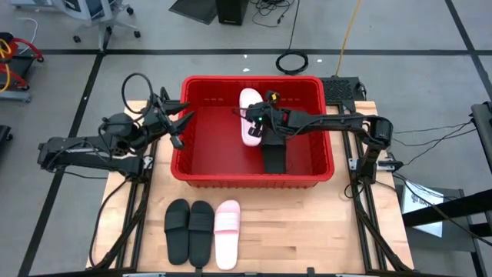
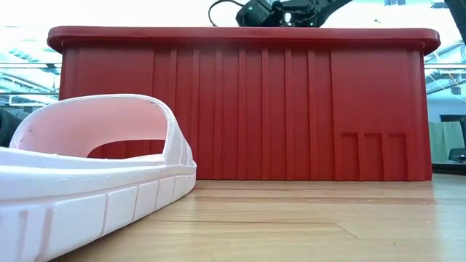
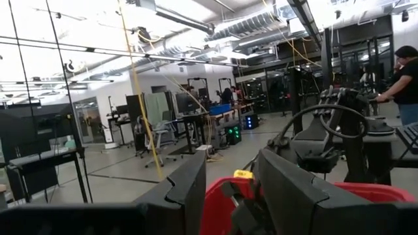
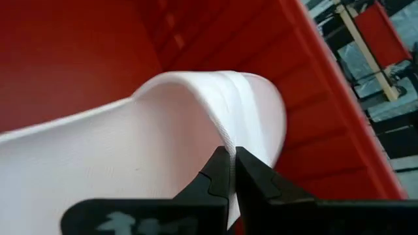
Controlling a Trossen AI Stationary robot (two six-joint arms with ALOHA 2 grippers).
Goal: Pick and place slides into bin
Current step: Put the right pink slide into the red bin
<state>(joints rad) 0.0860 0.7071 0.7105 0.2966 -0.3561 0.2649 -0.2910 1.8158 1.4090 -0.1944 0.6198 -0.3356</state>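
Observation:
The red bin stands mid-table and fills the low view. My right gripper reaches into it from the right and is shut on a pale pink slide near the bin's far wall. Two black slides and a pink slide lie side by side on the table in front of the bin. The pink one shows close up in the low view. My left gripper is open and empty by the bin's left rim. My right gripper pinches the edge of the pink slide's wide strap between its two fingertips. The fingers lie across that edge. The strap arches away from the fingers, with the bin's red wall behind it. Whether the sole rests on the bin floor I cannot tell.
Bare wooden table lies in front of the bin to the right of the three slides. The bin's thick rim stands high above the table. Beyond the table are cables, chairs and, in the left wrist view, a person.

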